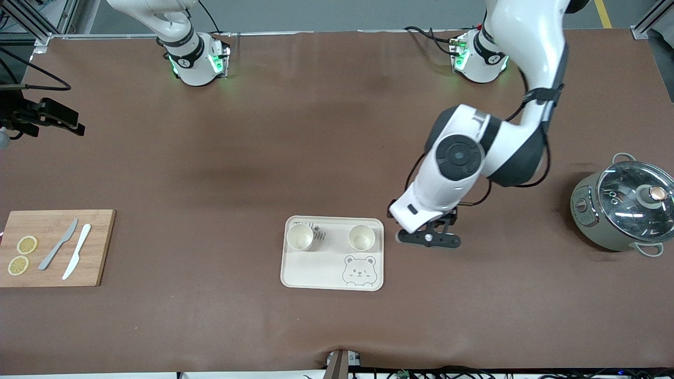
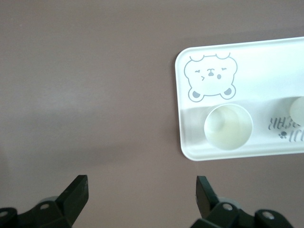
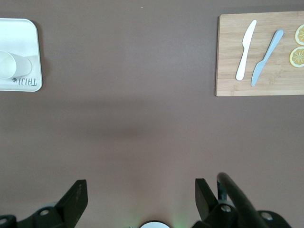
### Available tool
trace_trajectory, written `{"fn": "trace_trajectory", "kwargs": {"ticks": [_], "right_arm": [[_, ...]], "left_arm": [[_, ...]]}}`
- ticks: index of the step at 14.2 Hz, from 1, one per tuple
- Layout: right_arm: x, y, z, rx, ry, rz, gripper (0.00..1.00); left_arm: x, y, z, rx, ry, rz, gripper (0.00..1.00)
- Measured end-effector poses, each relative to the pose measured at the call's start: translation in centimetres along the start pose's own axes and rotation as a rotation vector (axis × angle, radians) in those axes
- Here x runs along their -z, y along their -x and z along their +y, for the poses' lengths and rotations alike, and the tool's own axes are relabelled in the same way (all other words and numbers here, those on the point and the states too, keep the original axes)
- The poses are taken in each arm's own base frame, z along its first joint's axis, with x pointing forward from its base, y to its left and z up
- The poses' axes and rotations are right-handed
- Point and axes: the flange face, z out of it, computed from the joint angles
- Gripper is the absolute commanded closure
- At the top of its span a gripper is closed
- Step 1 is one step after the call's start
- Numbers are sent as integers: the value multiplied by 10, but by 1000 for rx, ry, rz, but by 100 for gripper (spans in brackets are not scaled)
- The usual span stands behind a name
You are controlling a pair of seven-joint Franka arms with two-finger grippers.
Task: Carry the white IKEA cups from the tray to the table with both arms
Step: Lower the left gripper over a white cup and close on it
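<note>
Glossy white arms (image 1: 463, 158); black joint bands; black cables; green lights at bases.

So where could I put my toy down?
The bear tray has a bare strip beside its bear picture, nearer the camera than the two cups. Bare tabletop lies between tray and cutting board. It's clear of the left claw.

bear-printed tray (image 1: 316, 273), small lettering, unreadable

Sitting side by side on the tray (image 1: 316, 273) – two cups (image 1: 299, 236) (image 1: 362, 237); lying toward the right arm's end of the worktop (image 1: 210, 168) – cutting board (image 1: 97, 247); standing toward the left arm's – pot (image 1: 621, 210).
</note>
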Motion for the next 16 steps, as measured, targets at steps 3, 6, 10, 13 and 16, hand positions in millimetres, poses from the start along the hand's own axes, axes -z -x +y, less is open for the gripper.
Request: {"fn": "trace_trajectory", "kwargs": {"ticks": [3, 6, 10, 13, 16], "right_arm": [[0, 0, 0, 0, 0, -2, 0], [0, 0, 0, 0, 0, -3, 0], [0, 0, 1, -1, 0, -3, 0], [-1, 0, 1, -1, 0, -4, 0], [-1, 0, 0, -1, 0, -5, 0]], "left_arm": [[-17, 1, 38, 14, -8, 45, 0], [-33, -2, 43, 21, -4, 55, 0], [-68, -5, 40, 32, -6, 25, 0], [-102, -5, 45, 51, 32, 11, 0], [-129, -7, 50, 60, 54, 27, 0]]}}
